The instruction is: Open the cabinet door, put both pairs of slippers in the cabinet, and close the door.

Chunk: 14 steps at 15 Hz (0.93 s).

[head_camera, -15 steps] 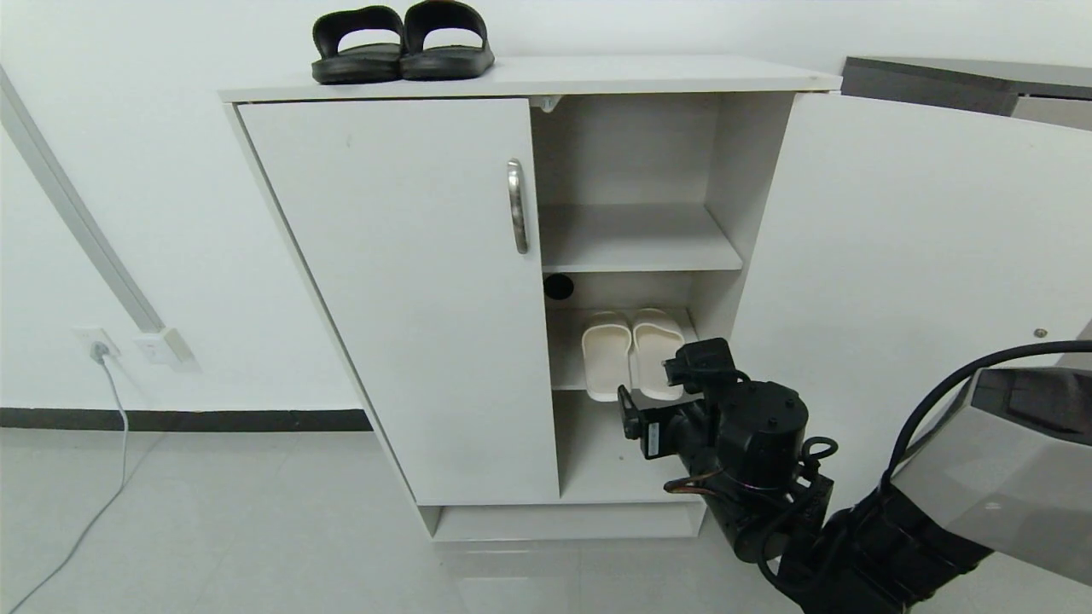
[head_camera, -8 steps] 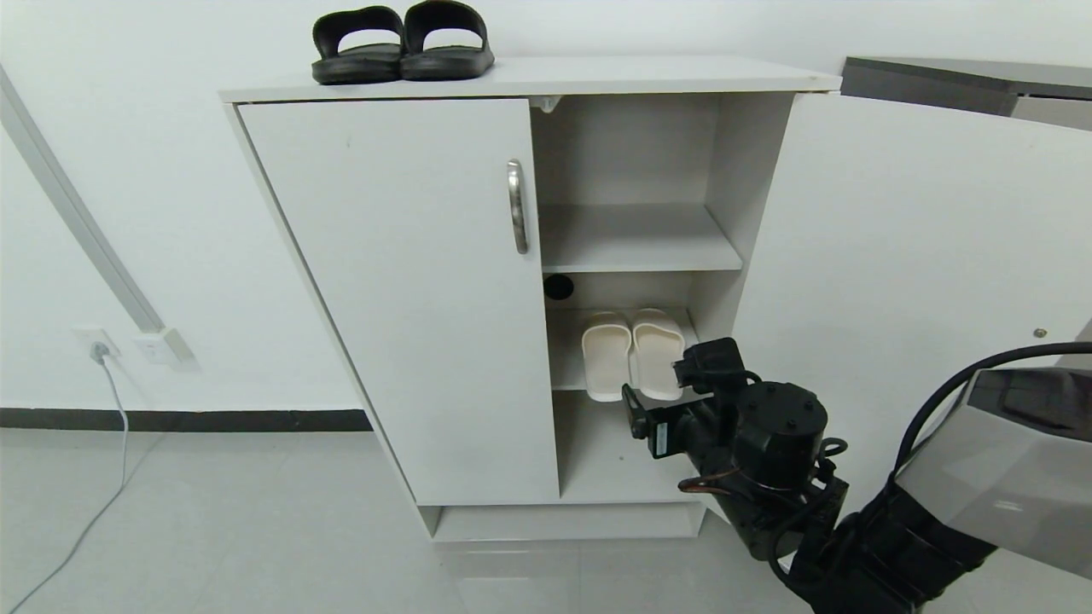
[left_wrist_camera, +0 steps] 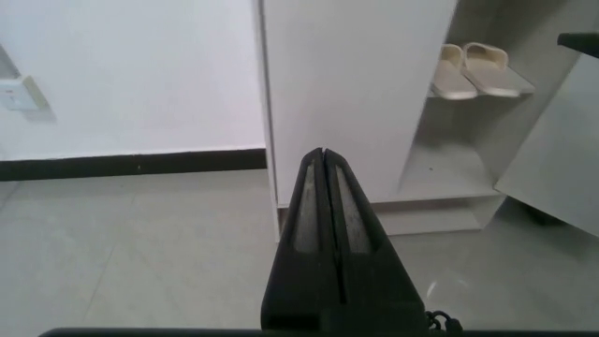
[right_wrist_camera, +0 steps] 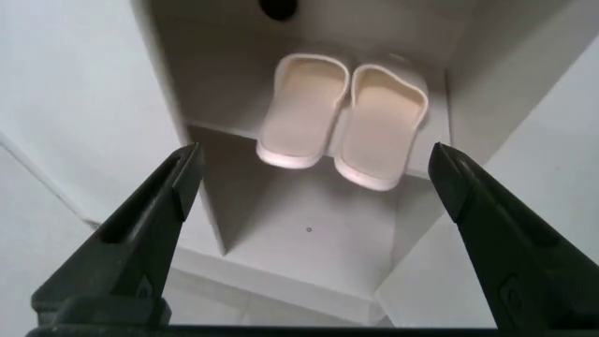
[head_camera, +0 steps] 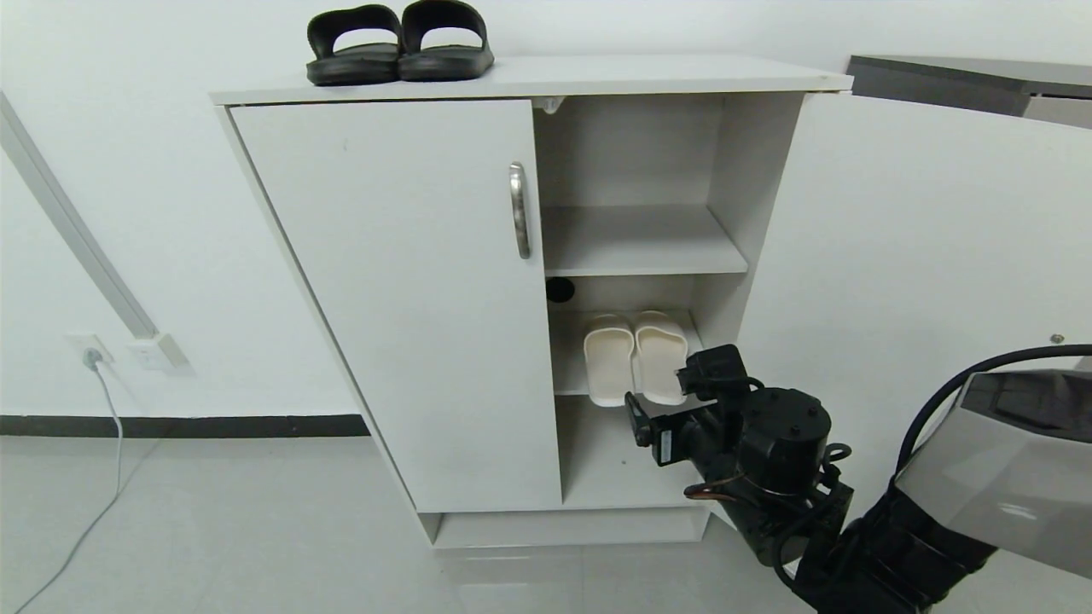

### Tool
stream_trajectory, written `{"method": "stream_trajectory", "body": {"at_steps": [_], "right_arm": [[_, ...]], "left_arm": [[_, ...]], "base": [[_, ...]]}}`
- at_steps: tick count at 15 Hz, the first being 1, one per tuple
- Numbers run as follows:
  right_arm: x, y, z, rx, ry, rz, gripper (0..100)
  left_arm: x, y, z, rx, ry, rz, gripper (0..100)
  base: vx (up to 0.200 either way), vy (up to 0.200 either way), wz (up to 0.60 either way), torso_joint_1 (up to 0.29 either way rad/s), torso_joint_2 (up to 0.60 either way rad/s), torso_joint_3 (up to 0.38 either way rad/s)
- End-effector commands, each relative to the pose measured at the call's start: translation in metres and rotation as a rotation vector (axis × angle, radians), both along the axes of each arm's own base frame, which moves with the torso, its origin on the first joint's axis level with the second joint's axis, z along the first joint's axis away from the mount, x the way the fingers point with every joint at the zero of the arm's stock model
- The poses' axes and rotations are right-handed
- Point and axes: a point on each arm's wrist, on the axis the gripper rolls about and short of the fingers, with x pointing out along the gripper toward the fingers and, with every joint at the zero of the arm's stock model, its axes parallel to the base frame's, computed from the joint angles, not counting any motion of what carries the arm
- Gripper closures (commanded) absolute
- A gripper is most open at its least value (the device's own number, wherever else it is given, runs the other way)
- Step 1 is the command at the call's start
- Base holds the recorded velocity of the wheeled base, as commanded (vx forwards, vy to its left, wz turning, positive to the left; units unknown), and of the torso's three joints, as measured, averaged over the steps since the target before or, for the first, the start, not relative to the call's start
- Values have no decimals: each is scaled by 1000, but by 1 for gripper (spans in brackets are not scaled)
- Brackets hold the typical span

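A pair of black slippers [head_camera: 397, 47] sits on top of the white cabinet [head_camera: 597, 77]. A pair of cream slippers [head_camera: 636, 358] [right_wrist_camera: 342, 117] [left_wrist_camera: 475, 69] lies side by side on the middle shelf inside. The right door [head_camera: 921, 256] is swung open; the left door [head_camera: 401, 290] is closed. My right gripper [head_camera: 676, 396] [right_wrist_camera: 315, 159] hangs open and empty just in front of the cream slippers, below the shelf's front edge. My left gripper [left_wrist_camera: 324, 187] is shut with nothing in it, low over the floor facing the closed door [left_wrist_camera: 346, 84].
The upper shelf [head_camera: 640, 243] and the bottom compartment [head_camera: 606, 465] hold nothing. The left door has a metal handle [head_camera: 519, 210]. A wall socket with a cable [head_camera: 85, 351] is at the left. A grey unit [head_camera: 964, 77] stands behind the open door.
My right gripper has moved a little at about the same height, still open. The head camera has shifted slightly. The slippers have not moved.
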Motion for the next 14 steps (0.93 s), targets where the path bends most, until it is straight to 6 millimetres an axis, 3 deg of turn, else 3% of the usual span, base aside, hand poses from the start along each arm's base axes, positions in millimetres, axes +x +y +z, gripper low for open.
{"method": "stream_trajectory", "body": {"at_steps": [1, 14], "right_arm": [[-1, 1, -3, -3, 2, 5, 0], [-1, 2, -7, -15, 12, 25, 0]], "left_arm": [[0, 0, 0, 0, -1, 1, 100], [0, 0, 0, 0, -1, -1, 100]], "base": [[0, 200, 0, 2, -2, -2], [0, 200, 0, 2, 2, 2]]}}
